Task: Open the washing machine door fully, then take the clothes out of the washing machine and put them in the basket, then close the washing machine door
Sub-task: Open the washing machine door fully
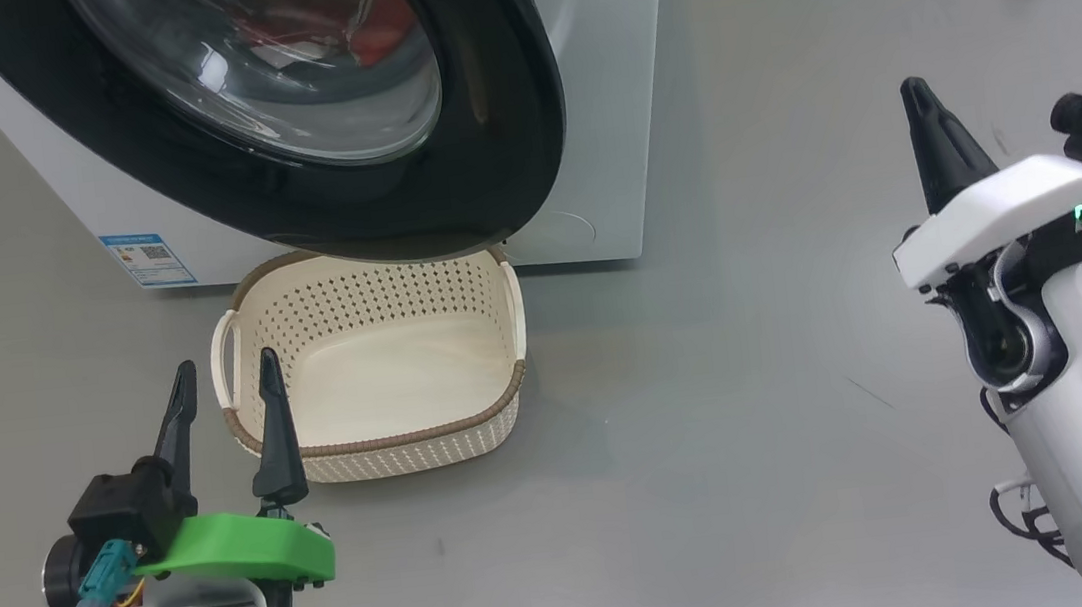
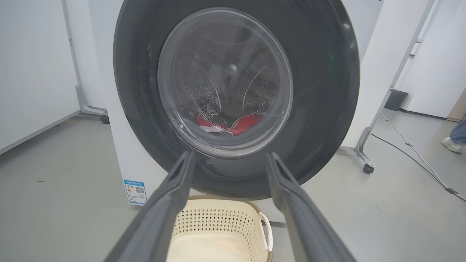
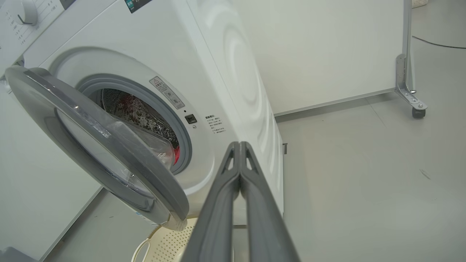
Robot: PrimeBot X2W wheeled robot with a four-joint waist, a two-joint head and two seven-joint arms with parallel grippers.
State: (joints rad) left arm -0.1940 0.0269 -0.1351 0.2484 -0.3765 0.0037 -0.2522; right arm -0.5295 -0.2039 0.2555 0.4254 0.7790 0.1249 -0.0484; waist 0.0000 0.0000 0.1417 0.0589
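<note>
Door ajar — both grippers idle
Left gripper (image 1: pixel 225 362) has its fingers spread, just beside the basket (image 1: pixel 395 441); right gripper (image 1: pixel 915 89), fingers pressed together, is well apart. The basket sits on the floor (image 1: pixel 759 371) under the half-open washing machine door (image 1: pixel 504 146) — red clothes (image 1: pixel 377 34) lie inside the washing machine (image 1: pixel 609 85).

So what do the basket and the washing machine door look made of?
The basket: probably moulded plastic, matte cream, given its even rows of holes. The washing machine door: glossy black rim, likely plastic, with reflections; clear centre, glass or plastic, red clothes showing through.
</note>
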